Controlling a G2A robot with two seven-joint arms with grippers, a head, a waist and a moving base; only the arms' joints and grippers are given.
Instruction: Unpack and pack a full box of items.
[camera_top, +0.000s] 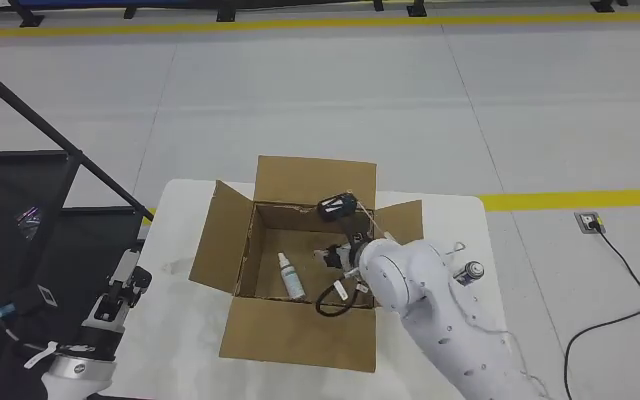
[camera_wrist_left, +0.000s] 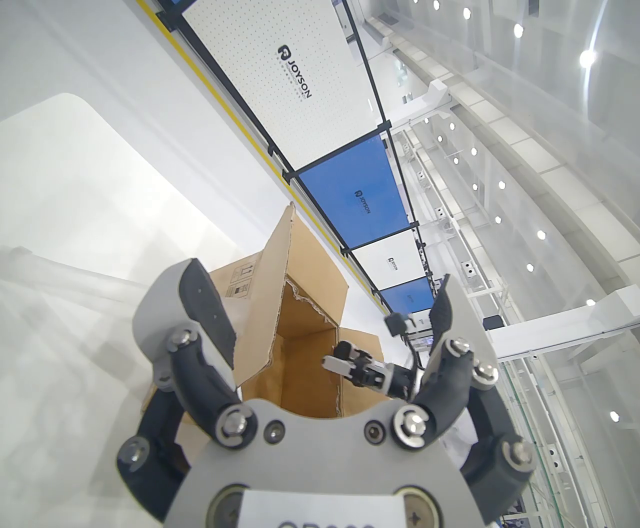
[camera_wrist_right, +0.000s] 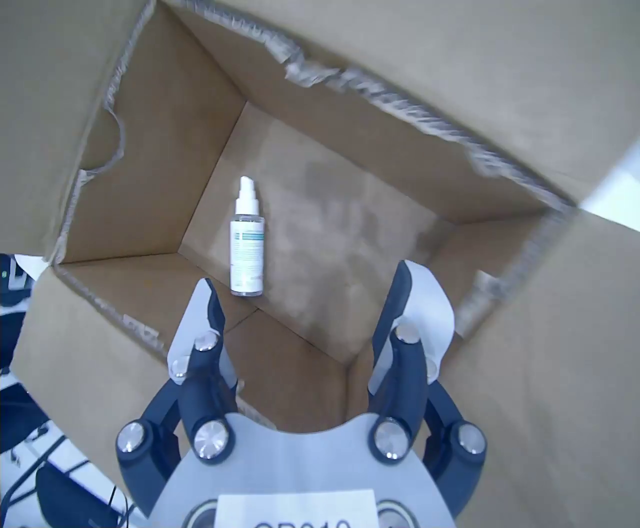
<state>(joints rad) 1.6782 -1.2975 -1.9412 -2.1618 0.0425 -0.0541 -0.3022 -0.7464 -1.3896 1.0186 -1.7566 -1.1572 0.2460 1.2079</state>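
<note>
**Right claw (camera_wrist_right: 305, 286) spread wide over the box (camera_wrist_right: 320, 125), spray bottle (camera_wrist_right: 246, 240) on its floor**

Top view: the right claw sits at the frame's centre, over the mouth of the open cardboard box, at the end of the white right arm (camera_top: 430, 300) that enters from the lower right. The spray bottle lies flat on the box floor, just left of the claw, nozzle toward the top of the frame. A black cable (camera_top: 335, 300) loops just below the claw, near the box's lower right corner. A small black device (camera_top: 337, 207) shows at the box's upper rim — whether it rests on the cardboard or belongs to the arm, I cannot tell. The box stands on the white table (camera_top: 180, 330) with its flaps folded outward. A small can (camera_top: 468, 272) stands upright on the table, just right of the arm. The left claw (camera_top: 135, 282) is at the lower left, by the table's edge and well apart from the box.

Left wrist view: the left claw is released, its dark pads (camera_wrist_left: 207, 312) far apart with nothing between them. Beyond it stands the box, one flap upright, and the right claw farther off above the box.

Right wrist view: the right claw's fingers are spread and grip nothing. The spray bottle lies beyond them on the box floor — near a side wall, touching neither finger.
</note>
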